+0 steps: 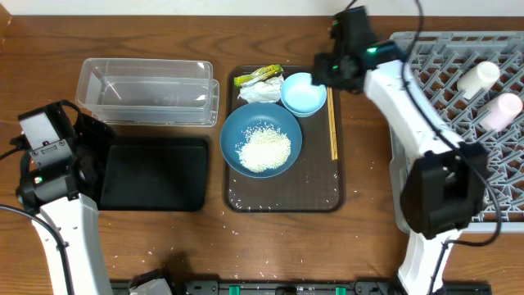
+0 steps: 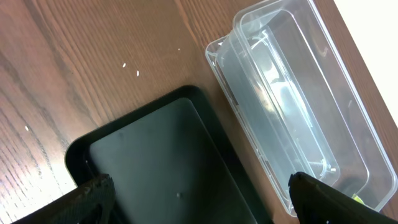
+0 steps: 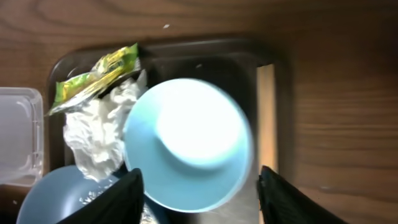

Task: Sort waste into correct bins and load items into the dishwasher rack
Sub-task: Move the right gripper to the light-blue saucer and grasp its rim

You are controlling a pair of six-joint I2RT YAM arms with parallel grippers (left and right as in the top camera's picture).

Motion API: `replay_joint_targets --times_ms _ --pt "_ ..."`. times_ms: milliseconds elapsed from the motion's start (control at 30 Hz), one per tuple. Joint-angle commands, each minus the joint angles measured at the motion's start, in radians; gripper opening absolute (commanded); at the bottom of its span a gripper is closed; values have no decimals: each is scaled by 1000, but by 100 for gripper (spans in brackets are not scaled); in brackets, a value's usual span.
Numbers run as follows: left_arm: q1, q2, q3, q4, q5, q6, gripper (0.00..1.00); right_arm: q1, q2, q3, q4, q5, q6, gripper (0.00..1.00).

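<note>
The small light-blue bowl (image 3: 189,146) sat at the far end of the brown tray (image 1: 323,176), touching the crumpled tissue (image 3: 93,134) on its left, with the chopsticks (image 1: 332,123) just to its right. It looked smooth, glossy and rigid, light but slippery and apt to chip, so I'd judge a pinch across its thin rim the surest hold. The right arm's fingers (image 3: 127,196) stood one on either side of it, though I couldn't tell whether they had bitten, while the left arm's fingers (image 2: 93,196) hung spread wide and empty above the matte black tray (image 2: 161,155) beside the clear tub (image 2: 298,93).
</note>
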Motion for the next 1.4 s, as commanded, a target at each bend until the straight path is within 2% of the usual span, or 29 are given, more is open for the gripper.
replay_joint_targets --times_ms 0,267,500,633,800,1367 --pt "4 -5 22 -3 -16 -6 92 41 24 -2 9 40 79 54" --pt "4 -5 22 -3 -16 -6 92 115 74 -2 50 42 99 54" --pt "4 -5 22 -3 -16 -6 92 155 116 -2 81 146 99 55" --pt "4 -5 22 -3 -16 -6 92 167 124 -3 82 145 98 49" --pt "4 -5 22 -3 -16 -6 92 180 156 -5 95 150 5 49" --pt "4 -5 22 -3 -16 -6 92 178 176 -5 11 205 -59 49"
